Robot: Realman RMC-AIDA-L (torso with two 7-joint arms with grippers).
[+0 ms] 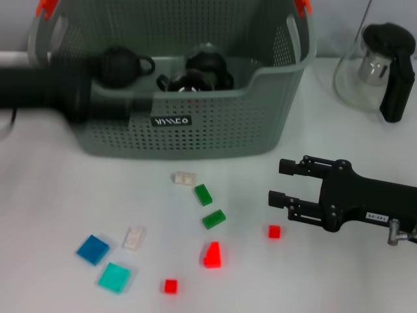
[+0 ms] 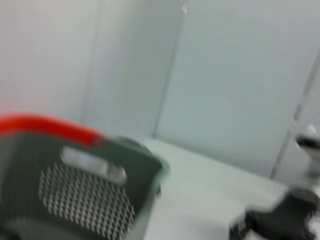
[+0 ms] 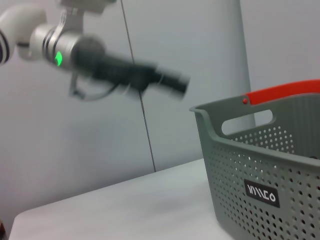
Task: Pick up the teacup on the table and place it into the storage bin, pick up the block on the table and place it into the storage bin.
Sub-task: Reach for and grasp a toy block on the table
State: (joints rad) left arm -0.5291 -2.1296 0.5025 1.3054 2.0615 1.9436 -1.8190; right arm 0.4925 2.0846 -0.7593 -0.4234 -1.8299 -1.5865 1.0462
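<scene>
The storage bin [image 1: 215, 134], a grey-green perforated basket with orange handle joints and a black label, stands at the back centre. Two dark rounded teapots [image 1: 120, 65] [image 1: 203, 70] lie inside it. Several small blocks lie on the table in front: a red block [image 1: 212, 255], two smaller red ones [image 1: 274, 231], two green ones [image 1: 203, 194], clear ones and blue ones. My left gripper [image 1: 127, 104] is blurred at the bin's front left wall. My right gripper [image 1: 277, 182] is open and empty, low over the table, just right of the blocks. The bin also shows in the left wrist view [image 2: 100, 170] and the right wrist view [image 3: 260, 165].
A glass teapot [image 1: 365, 72] with a black handle stands at the back right of the white table [image 1: 52, 195]. A blue block [image 1: 92, 249] and a teal block [image 1: 115, 277] lie at the front left. The left arm [image 3: 125, 75] shows blurred in the right wrist view.
</scene>
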